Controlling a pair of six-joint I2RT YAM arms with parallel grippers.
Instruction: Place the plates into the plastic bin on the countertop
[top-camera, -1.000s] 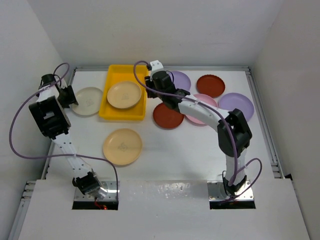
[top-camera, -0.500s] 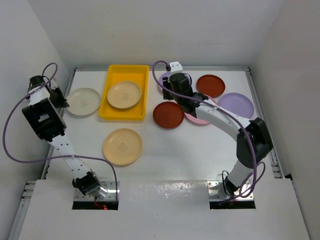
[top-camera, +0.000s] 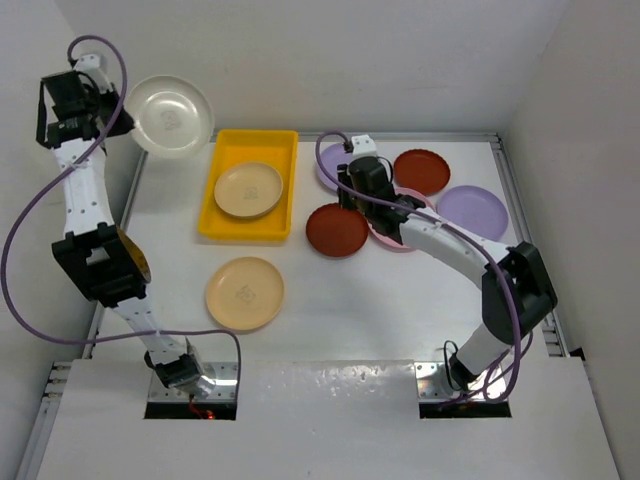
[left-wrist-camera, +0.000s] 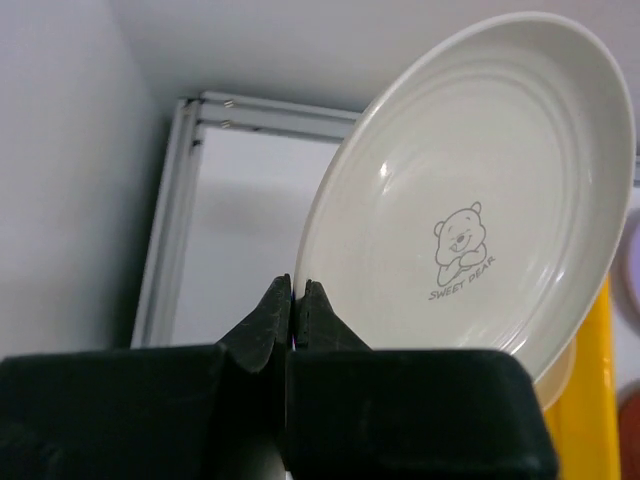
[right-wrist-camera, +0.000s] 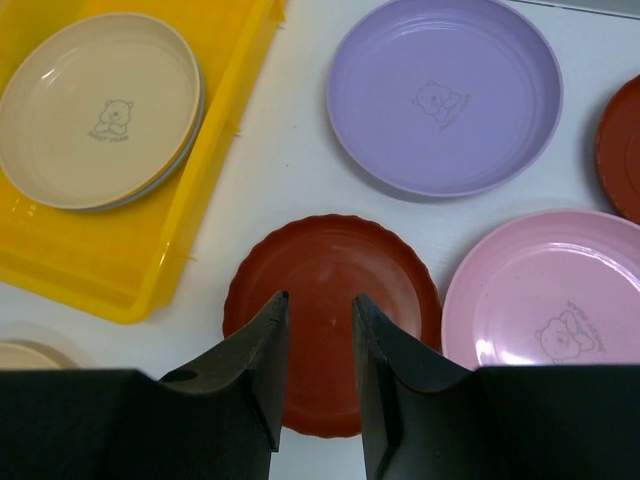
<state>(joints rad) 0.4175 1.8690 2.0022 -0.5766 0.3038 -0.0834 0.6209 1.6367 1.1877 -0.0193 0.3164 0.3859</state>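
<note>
My left gripper (left-wrist-camera: 297, 290) is shut on the rim of a cream plate (left-wrist-camera: 470, 200). It holds the plate tilted, high above the back-left corner, left of the yellow plastic bin (top-camera: 222, 228). Seen from above, that cream plate (top-camera: 170, 115) hangs in the air beside the left gripper (top-camera: 112, 120). One tan plate (top-camera: 248, 190) lies inside the bin. My right gripper (right-wrist-camera: 318, 297) stands open over a dark red-brown fluted plate (right-wrist-camera: 320, 250) on the white countertop (top-camera: 330, 310), with nothing between its fingers.
A tan-yellow plate (top-camera: 245, 293) lies in front of the bin. Around the right arm lie a lilac plate (right-wrist-camera: 445, 95), a pink plate (right-wrist-camera: 550, 290), a second red-brown plate (top-camera: 421, 171) and another lilac plate (top-camera: 470, 212). Metal rails (top-camera: 520, 220) edge the countertop.
My left gripper closed on the cream plate and lifted it from the countertop left of the bin, up and back. My right arm swung from the bin's edge to above the red-brown plate.
</note>
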